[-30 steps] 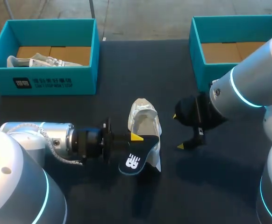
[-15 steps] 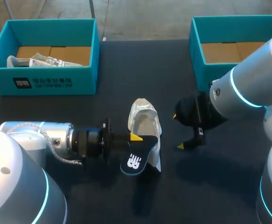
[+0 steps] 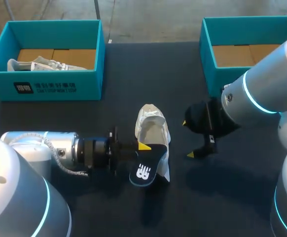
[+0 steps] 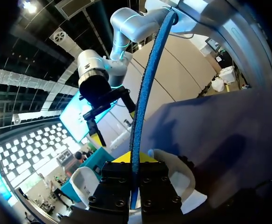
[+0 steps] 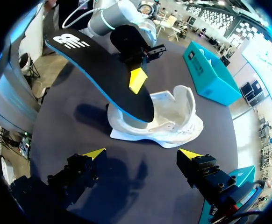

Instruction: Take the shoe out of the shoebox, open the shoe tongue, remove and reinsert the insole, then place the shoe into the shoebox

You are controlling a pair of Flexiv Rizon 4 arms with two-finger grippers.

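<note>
While your left hand point(image 3: 142, 146) grips the insole point(image 3: 146, 168), one yellow tip presses on its black top face. The other finger is hidden beneath. The insole is a thin, flexible, foot-shaped sheet with a matte black top and a blue rim. It sticks out past the fingertips at a tilt. A white logo mark sits on the wide end nearest you, and it is the only marking on the insole. From the left wrist you see the insole edge-on, as a narrow blue curved strip running out from between the fingers.

The shoe point(image 3: 152, 129) lies on the dark bench point(image 3: 133, 74) just ahead of and under that hand. It is white, soft and crumpled, and its mouth gapes upward. The insole's far end hangs at the shoe's opening, but you cannot tell whether it touches.

Your right hand point(image 3: 189, 139) hovers beside the shoe, opposite the left hand. Its fingers are spread wide and hold nothing.

Well beyond the left hand stands a teal shoebox point(image 3: 54, 86). It has a cardboard-brown floor and a block of dark print on the wall facing you, too small to read. Another shoe point(image 3: 40, 64), pale and laced, lies inside it. Beyond the right hand stands a second shoebox point(image 3: 207, 49), also teal with a brown floor.
</note>
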